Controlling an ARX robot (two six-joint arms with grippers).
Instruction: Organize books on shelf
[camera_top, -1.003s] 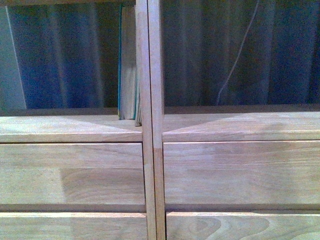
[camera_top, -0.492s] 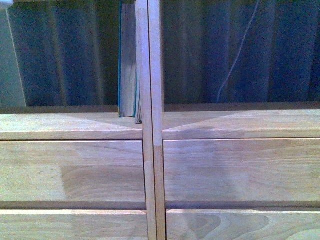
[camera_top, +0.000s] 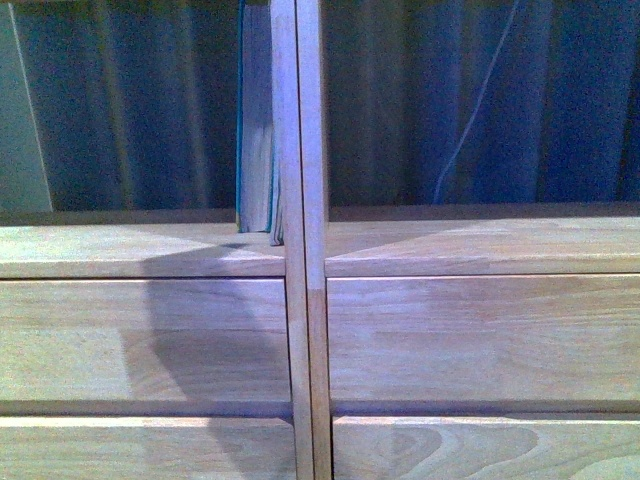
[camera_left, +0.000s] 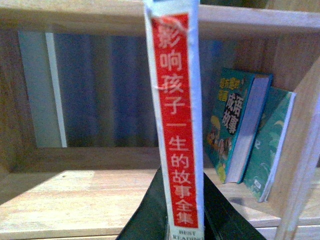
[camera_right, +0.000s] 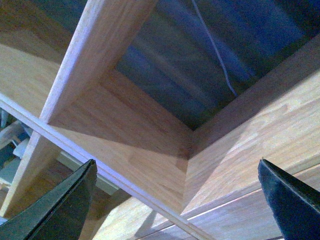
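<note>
In the left wrist view my left gripper (camera_left: 184, 227) is shut on the white paperback book (camera_left: 176, 120). The book stands upright with its red spine toward the camera, in front of the shelf's (camera_left: 75, 200) open left bay. Two teal-covered books (camera_left: 250, 130) lean against the divider inside that bay. They show in the front view (camera_top: 258, 130) as pale page edges beside the centre post. My right gripper (camera_right: 180, 200) is open and empty, its fingers (camera_right: 62, 207) wide apart before the light wood shelf (camera_right: 150, 145). Neither gripper shows in the front view.
The shelf's centre post (camera_top: 298, 240) splits two open bays above plain drawer fronts (camera_top: 470, 340). A dark blue curtain (camera_top: 450, 100) hangs behind the backless frame, with a thin pale cord (camera_top: 470, 110). A shadow lies across the left drawer front (camera_top: 210, 340).
The front view has shifted slightly, with the shelf ledge a little higher in frame. A dark shadow has spread over the left ledge and drawer front. The teal books have not moved.
</note>
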